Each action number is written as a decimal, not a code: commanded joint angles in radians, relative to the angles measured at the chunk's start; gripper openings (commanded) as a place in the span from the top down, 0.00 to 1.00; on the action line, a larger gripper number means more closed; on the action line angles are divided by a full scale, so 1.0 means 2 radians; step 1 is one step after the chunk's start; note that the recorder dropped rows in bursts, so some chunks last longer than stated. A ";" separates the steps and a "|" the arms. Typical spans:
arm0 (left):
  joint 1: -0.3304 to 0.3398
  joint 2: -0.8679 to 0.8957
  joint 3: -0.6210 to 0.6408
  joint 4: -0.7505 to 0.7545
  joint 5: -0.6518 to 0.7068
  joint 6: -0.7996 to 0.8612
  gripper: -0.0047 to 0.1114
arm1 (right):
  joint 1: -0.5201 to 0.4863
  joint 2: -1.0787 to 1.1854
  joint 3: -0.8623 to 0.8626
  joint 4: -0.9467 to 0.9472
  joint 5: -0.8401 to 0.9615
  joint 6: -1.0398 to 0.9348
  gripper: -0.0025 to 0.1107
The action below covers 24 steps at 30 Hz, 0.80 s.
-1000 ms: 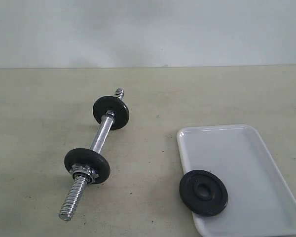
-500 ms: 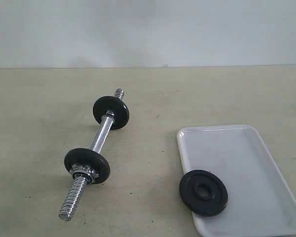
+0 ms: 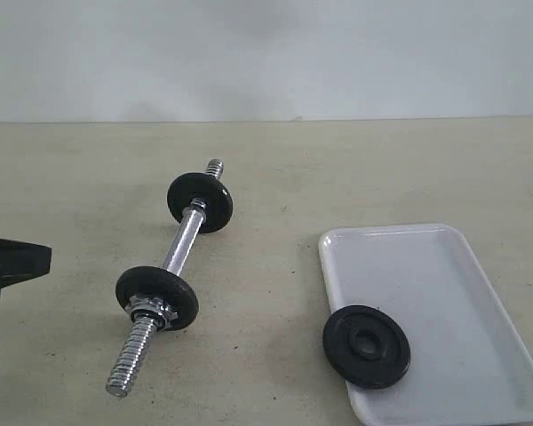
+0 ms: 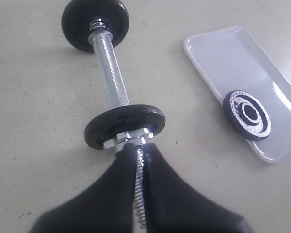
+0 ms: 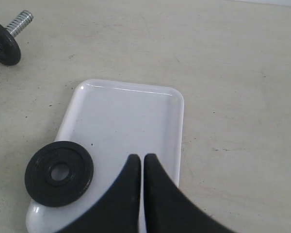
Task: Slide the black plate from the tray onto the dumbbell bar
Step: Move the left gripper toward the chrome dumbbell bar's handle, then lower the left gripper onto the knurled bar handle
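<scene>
Matte-black round iron plate point(image 3: 367, 346) with a central hole is lying across the left rim of the glossy white rectangular tray point(image 3: 426, 257), by its near corner, partly overhanging the beige table point(image 3: 275, 160). Well apart to its left, the chrome dumbbell bar point(image 3: 183, 240) with threaded ends is resting on the table, carrying two small black discs point(image 3: 157, 297) and a chrome nut point(image 3: 151, 311). I am holding my left gripper point(image 4: 139, 148) closed and empty, clear of the bar. My right gripper point(image 5: 139, 158) is hanging closed and empty too, its tips showing over the tray beside the plate, not touching it.
</scene>
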 commanded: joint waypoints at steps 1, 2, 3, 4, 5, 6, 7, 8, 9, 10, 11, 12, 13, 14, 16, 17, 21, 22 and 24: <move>0.001 0.029 0.001 -0.016 -0.012 0.012 0.92 | 0.003 -0.002 -0.003 0.002 0.000 -0.006 0.98; 0.001 0.036 -0.002 -0.016 -0.014 0.012 0.92 | 0.003 -0.002 -0.003 0.002 0.000 -0.006 0.98; 0.001 0.043 -0.006 -0.016 -0.014 0.012 0.92 | 0.003 -0.002 -0.003 0.002 0.000 -0.006 0.98; 0.001 0.049 -0.011 -0.016 -0.014 0.012 0.92 | 0.003 -0.002 -0.003 0.002 0.000 -0.006 0.98; 0.001 0.057 -0.018 -0.016 -0.013 0.012 0.92 | 0.003 -0.002 -0.003 0.002 0.000 -0.006 0.98; 0.001 0.064 -0.027 -0.016 -0.011 0.012 0.92 | 0.003 -0.002 -0.003 0.002 0.000 -0.006 0.98; 0.001 0.071 -0.037 -0.016 -0.009 0.012 0.92 | 0.003 -0.002 -0.003 0.002 0.000 -0.006 0.98; 0.001 0.077 -0.045 -0.016 -0.006 0.012 0.92 | 0.003 -0.002 -0.003 0.002 0.000 -0.006 0.98; 0.001 0.084 -0.057 -0.016 -0.002 0.012 0.92 | 0.003 -0.002 -0.003 0.002 0.000 -0.006 0.98; 0.001 0.091 -0.069 -0.016 0.003 0.012 0.92 | 0.003 -0.002 -0.003 0.002 0.000 -0.006 0.98; 0.001 0.099 -0.079 -0.016 0.007 0.012 0.92 | 0.003 -0.002 -0.003 0.002 0.000 -0.006 0.98; -0.001 0.107 -0.092 -0.015 0.011 0.012 0.92 | 0.003 -0.002 -0.003 0.002 0.000 -0.006 0.98; -0.005 0.114 -0.104 -0.013 0.012 0.012 0.92 | 0.003 -0.002 -0.003 0.002 0.000 -0.006 0.98; -0.009 0.121 -0.115 -0.008 0.012 0.007 0.92 | 0.003 -0.002 -0.003 0.002 0.000 -0.006 0.98; -0.024 0.138 -0.137 0.003 0.010 -0.014 0.92 | 0.003 -0.002 -0.003 0.002 -0.001 -0.006 0.98; -0.031 0.145 -0.145 0.004 0.010 -0.022 0.92 | 0.003 -0.002 -0.003 0.002 -0.001 -0.006 0.98; -0.078 0.185 -0.176 0.042 -0.026 -0.056 0.92 | 0.003 -0.002 -0.003 0.002 -0.002 -0.009 0.98; -0.089 0.196 -0.182 0.056 -0.040 -0.064 0.92 | 0.003 -0.002 -0.003 0.002 -0.002 -0.009 0.98; -0.109 0.217 -0.194 0.091 -0.064 -0.081 0.92 | 0.003 -0.002 -0.003 0.002 -0.002 -0.009 0.98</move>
